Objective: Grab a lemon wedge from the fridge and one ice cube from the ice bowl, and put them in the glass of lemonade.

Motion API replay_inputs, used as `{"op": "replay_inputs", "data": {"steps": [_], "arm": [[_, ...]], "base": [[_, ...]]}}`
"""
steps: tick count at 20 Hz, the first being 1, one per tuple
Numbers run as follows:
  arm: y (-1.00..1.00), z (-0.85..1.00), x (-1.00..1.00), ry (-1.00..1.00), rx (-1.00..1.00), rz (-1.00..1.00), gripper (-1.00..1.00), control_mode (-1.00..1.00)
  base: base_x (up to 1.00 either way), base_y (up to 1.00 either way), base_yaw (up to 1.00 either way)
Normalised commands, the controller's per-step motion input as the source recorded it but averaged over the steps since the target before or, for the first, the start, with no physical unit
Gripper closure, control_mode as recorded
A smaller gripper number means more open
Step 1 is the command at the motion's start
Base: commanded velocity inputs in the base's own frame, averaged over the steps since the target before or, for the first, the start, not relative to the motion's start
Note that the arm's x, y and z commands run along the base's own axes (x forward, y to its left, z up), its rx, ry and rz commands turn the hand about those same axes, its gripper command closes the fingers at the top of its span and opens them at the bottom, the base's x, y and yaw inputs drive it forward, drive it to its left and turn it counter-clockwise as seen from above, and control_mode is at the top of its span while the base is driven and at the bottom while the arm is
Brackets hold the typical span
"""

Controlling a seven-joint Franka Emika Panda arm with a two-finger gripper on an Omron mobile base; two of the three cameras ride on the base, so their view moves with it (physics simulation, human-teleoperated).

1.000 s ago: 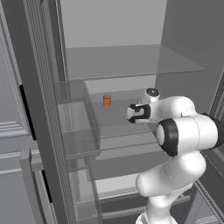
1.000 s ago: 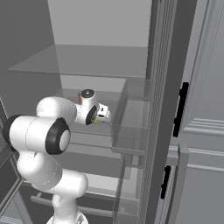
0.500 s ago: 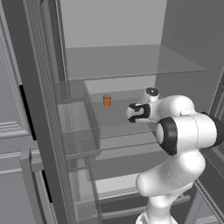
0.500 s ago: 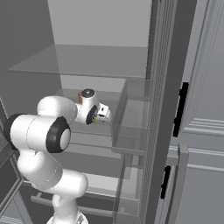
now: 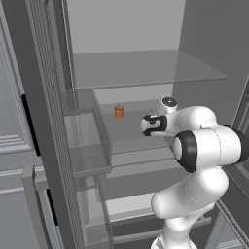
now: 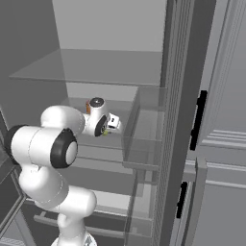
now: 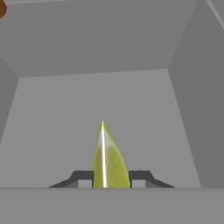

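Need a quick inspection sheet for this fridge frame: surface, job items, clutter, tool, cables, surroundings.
Surface: glass fridge shelf, grey, the arm reaching in over it.
Job's things: lemon wedge, yellow-green, standing on edge between the fingertips; fridge open.
Clutter: small orange-brown jar toward the back of the same shelf, apart from the tool.
Tool: tool with its fingertips against both sides of the wedge.
Cables: nothing seen.
Surroundings: clear door bin on the open door; panelled cabinet with black handle beside it.
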Motion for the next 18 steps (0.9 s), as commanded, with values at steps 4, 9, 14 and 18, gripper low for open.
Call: {"op": "replay_inputs", "data": {"steps": [4, 9, 14, 18], "arm": [[0.04, 0.08, -0.53, -0.05, 0.00, 0.00, 1.00, -1.00], [0.03, 0.42, -1.00, -0.10, 0.00, 0.00, 1.00, -1.00], [0.00, 0.95, -1.00, -0.02, 0.00, 0.00, 1.00, -1.00], [0.05, 1.00, -0.94, 0.00, 0.00, 0.00, 1.00, -1.00]], "base": [[0.00, 0.00, 0.00], [0.00, 0.00, 0.00], [0.00, 0.00, 0.00], [0.00, 0.00, 0.00]]}}
